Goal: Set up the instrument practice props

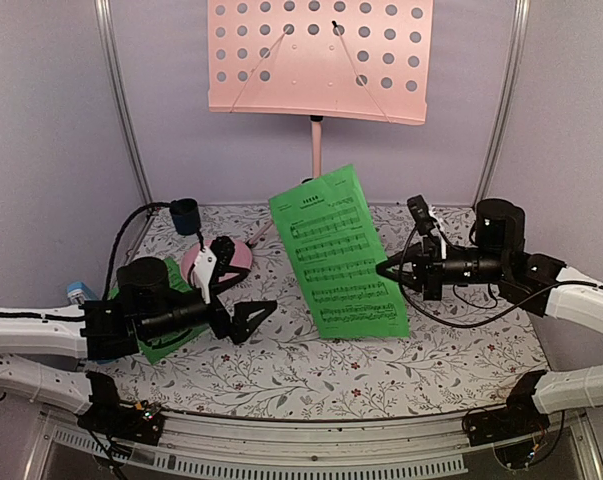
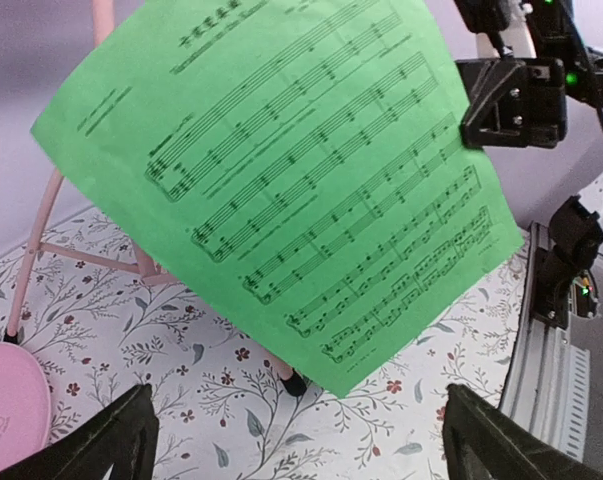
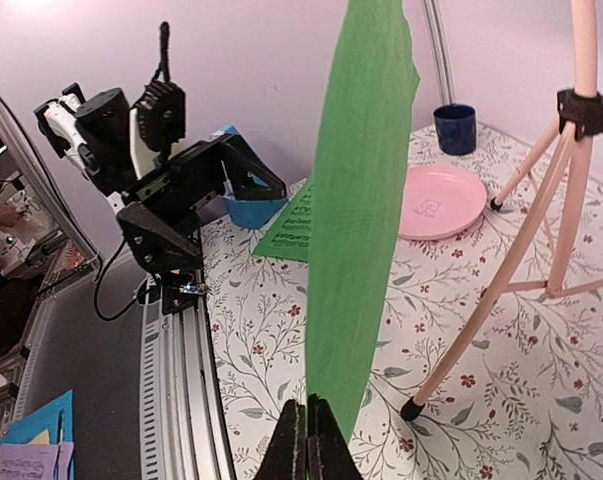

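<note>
The pink music stand [image 1: 321,60] rises at the back, its perforated desk bare. A green sheet-music page [image 1: 336,250] hangs upright and tilted above the table's middle. My right gripper [image 1: 386,268] is shut on its right edge. In the right wrist view the page [image 3: 361,200] shows edge-on, rising from the closed right gripper [image 3: 311,440]. My left gripper [image 1: 253,318] stands open just left of the page, apart from it. In the left wrist view that gripper [image 2: 301,450] has nothing between its fingers. A second green page [image 3: 293,225] lies flat under the left arm, beside the blue metronome [image 3: 246,205].
A round pink disc [image 1: 221,262] and a dark blue cup [image 1: 184,215] sit at the back left. The stand's tripod legs [image 3: 541,230] spread over the floral cloth behind the held page. Walls close in on both sides; a metal rail [image 1: 311,440] runs along the near edge.
</note>
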